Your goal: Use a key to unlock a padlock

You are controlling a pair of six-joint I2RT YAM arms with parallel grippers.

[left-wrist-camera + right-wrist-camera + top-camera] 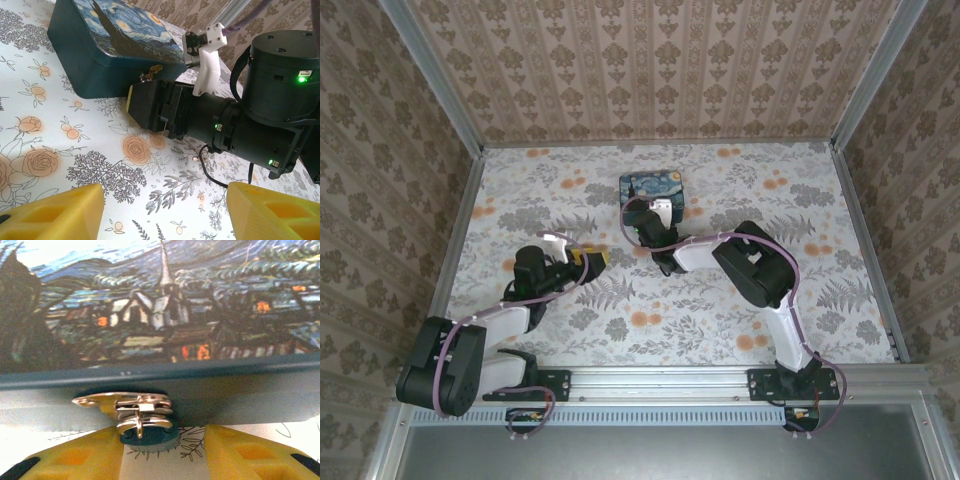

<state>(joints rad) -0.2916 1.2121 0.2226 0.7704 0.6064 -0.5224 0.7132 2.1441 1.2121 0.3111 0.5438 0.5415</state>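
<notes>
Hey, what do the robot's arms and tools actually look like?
The left arm and right arm have black joints, white shells and a purplish cable looped along each. The left tool and right tool end in blocky yellow fingers. Small green lights dot the right arm's wrist.

One painted box (652, 187), one teal padlock (150, 441), two arms: left arm (533, 277), right arm (760, 268).

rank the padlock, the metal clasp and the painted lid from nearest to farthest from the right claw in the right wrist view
1. padlock, low centre, between the fingertips of the right claw.
2. metal clasp, just above it on the box front.
3. painted lid, farthest, across the top.
</notes>
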